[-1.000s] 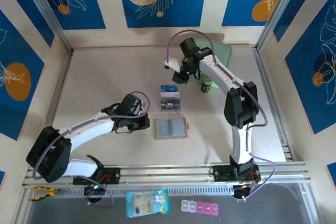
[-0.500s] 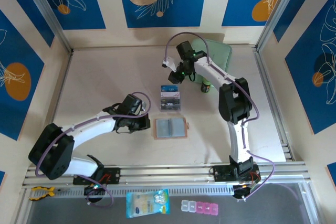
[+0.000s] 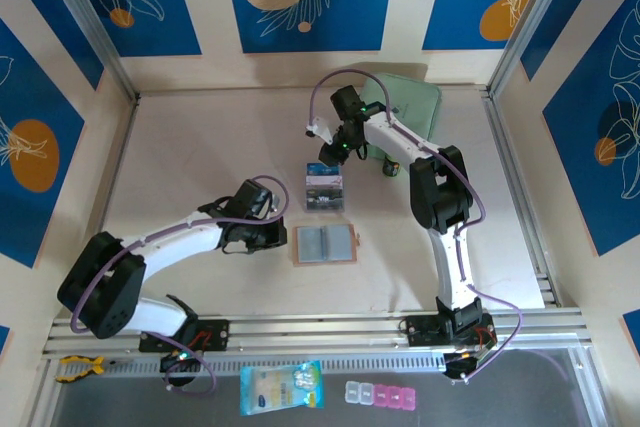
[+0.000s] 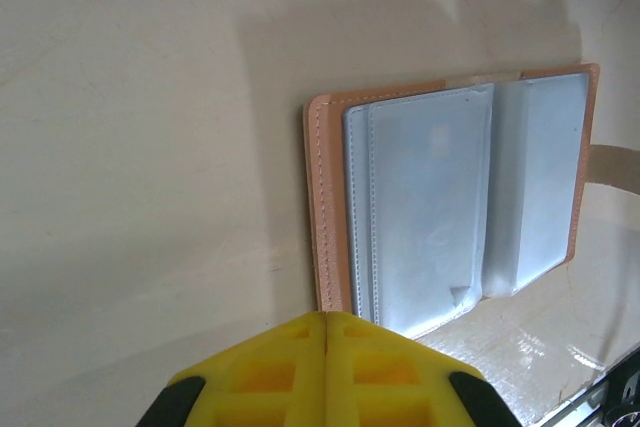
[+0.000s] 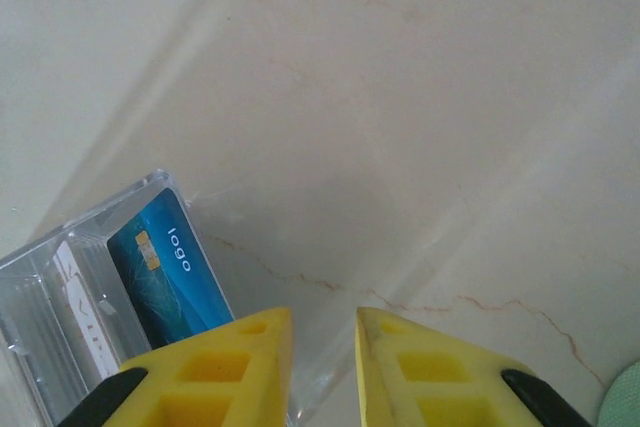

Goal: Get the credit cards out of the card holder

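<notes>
Desk (image 3: 200,147): beige, open card holder (image 3: 325,244) lying flat.
Left jaws: clenched, empty, beside holder; may shove it.
Right jaws: slightly parted, empty; may clip clear tray (image 5: 35,342), scattering credit cards (image 5: 165,272).

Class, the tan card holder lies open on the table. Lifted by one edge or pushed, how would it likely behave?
The card holder would probably flop at its fold, being a thin stitched bifold lying flat. Pushed, it likely slides: the table looks smooth and glossy. It seems light, its pockets looking empty.
</notes>
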Robot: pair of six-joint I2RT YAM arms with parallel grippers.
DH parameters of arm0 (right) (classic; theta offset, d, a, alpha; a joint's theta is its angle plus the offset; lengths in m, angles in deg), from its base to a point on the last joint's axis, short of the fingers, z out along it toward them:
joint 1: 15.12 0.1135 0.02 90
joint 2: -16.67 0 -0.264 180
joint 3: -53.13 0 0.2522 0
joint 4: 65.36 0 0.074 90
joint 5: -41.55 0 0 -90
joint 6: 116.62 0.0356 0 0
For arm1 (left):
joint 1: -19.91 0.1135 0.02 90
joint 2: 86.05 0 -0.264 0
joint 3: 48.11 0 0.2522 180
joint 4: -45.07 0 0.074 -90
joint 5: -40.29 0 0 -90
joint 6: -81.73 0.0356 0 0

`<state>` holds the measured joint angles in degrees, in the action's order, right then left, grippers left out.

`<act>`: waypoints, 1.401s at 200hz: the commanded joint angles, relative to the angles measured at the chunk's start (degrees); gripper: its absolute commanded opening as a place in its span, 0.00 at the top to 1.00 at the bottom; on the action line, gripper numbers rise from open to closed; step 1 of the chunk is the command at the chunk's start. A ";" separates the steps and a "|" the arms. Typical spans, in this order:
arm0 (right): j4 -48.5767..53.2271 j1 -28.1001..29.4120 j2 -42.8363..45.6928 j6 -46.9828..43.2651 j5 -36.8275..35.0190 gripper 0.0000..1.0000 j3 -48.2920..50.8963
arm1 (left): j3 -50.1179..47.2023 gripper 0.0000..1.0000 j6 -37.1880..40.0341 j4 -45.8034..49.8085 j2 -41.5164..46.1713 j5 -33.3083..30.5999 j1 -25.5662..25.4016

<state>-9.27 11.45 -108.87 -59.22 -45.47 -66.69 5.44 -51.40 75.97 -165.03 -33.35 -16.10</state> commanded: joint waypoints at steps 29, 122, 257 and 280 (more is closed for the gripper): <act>6.51 0.52 2.79 -3.17 1.05 0.77 -1.39 | -0.06 0.97 -0.28 -0.50 0.52 1.30 0.59; 3.25 0.94 8.64 1.40 -0.33 0.77 1.79 | -0.06 0.97 -0.68 -2.44 -0.97 3.14 0.57; -11.08 8.39 31.10 43.88 4.15 0.82 39.35 | 0.21 0.99 -2.13 -9.32 -6.79 6.40 -0.81; -15.18 8.52 31.11 47.85 4.42 0.84 44.26 | -0.15 0.99 -2.04 -9.59 -7.40 6.71 -0.91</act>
<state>-17.84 19.97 -78.95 -19.81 -42.72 -26.04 5.44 -52.95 67.54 -171.34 -28.19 -16.54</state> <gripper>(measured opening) 0.168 0.060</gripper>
